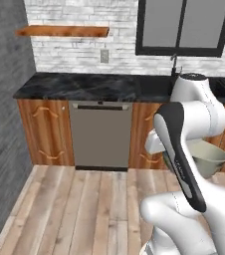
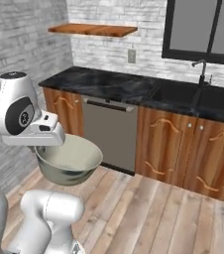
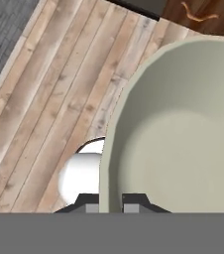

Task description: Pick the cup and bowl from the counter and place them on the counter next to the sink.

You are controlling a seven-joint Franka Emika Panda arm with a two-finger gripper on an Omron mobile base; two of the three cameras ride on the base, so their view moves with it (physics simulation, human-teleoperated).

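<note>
My arm is folded back on itself above the base, upper link rising and the forearm doubling over so the wrist sits low in front of me, hand pointing down. My gripper (image 3: pixel 110 206) is clamped nearly closed, one finger either side of the rim of the bowl (image 2: pixel 69 161), which hangs in the air beneath my hand
</note>
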